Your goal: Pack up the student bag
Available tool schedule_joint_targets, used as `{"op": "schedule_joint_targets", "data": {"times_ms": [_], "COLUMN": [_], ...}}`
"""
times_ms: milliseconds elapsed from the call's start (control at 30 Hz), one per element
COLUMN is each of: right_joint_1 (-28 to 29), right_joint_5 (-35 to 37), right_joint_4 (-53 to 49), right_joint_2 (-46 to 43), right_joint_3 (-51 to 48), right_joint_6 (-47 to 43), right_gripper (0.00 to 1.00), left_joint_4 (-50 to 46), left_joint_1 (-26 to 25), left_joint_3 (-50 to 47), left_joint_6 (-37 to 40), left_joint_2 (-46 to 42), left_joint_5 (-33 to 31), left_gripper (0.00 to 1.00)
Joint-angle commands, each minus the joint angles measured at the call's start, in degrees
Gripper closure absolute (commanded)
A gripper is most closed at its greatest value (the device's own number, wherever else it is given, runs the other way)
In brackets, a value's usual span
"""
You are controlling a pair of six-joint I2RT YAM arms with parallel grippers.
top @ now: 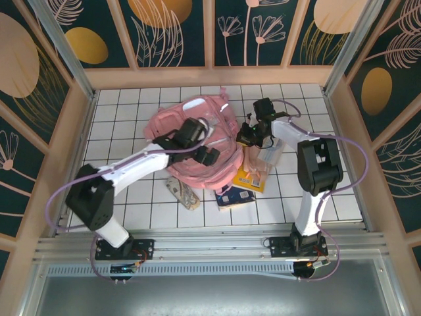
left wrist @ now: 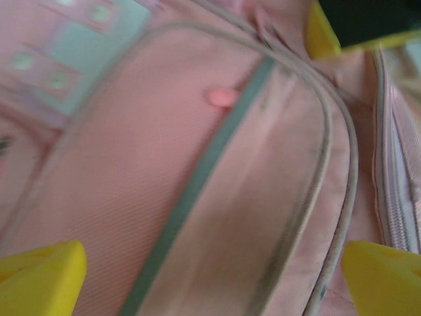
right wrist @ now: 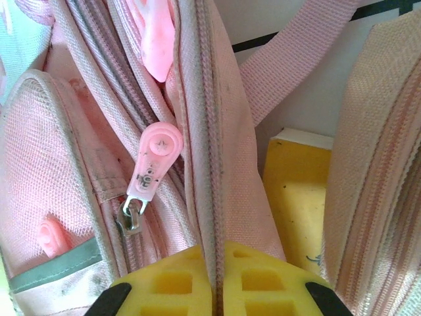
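- The white tiled worktop [top: 131, 115] fills the floor of the enclosure, with the two arms bolted at its near edge.
- The student bag [top: 191, 118] is a big pink heap lying slightly left of the middle of the worktop. It is by far the largest thing there, and both arms reach over it.
- The left arm [top: 131, 168] stretches from its base diagonally up and right, and its wrist is over the middle of the bag.
- The right arm [top: 316, 164] stands up from its base and bends left towards the bag's right edge.
- A yellow book [top: 253, 174] lies flat just right of the bag, partly tucked under its edge.
- A dark blue book [top: 233, 196] sits nearer the bases, touching the yellow one's near corner.
- A patterned pouch [top: 184, 192], or something like it (it is too small to be sure), lies at the bag's near edge.
- The left fingers [top: 206, 156] are spread wide over a front pocket. Their yellow fingertips [left wrist: 385, 280] are far apart and hold nothing.
- The right fingers [right wrist: 194, 286] are pressed together, pinching a zip-edged fold of the bag's fabric that runs straight up between them.
- A pink strap [right wrist: 289, 59] crosses behind that fold.
- A small pink zip pull [right wrist: 154, 161] hangs just left of the pinched fold.
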Motion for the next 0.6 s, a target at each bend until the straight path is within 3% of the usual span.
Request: {"op": "schedule_joint_targets", "data": {"times_ms": [0,267,433,567], "right_joint_1": [0.67,0.86,1.36,2.25], "right_joint_5": [-4.32,-4.81,-4.99,-4.82], "right_joint_4": [1.6,3.19,4.63,4.54], "right_joint_2": [-2.41,-3.51,-3.03,-2.53], "right_joint_3": [-0.25,-2.67,-2.62,-1.34], "right_joint_6": [0.67,1.38,2.62,2.94], "right_gripper": [0.9,0.9,0.9,0.9], "left_joint_4": [1.11,-1.62,-2.97,-2.97], "left_joint_1": [-1.67,-3.09,-5.25,-5.39], "left_joint_3": [2.07,6.51,3.14,2.67], "left_joint_6": [7.08,10.94,11.47,10.59], "left_joint_2": [4.76,9.36,9.83,13.38], "left_joint_5": [-3.78,-2.91,1.17,-1.54], "left_gripper": [0.01,0.01,0.01,0.01]}}
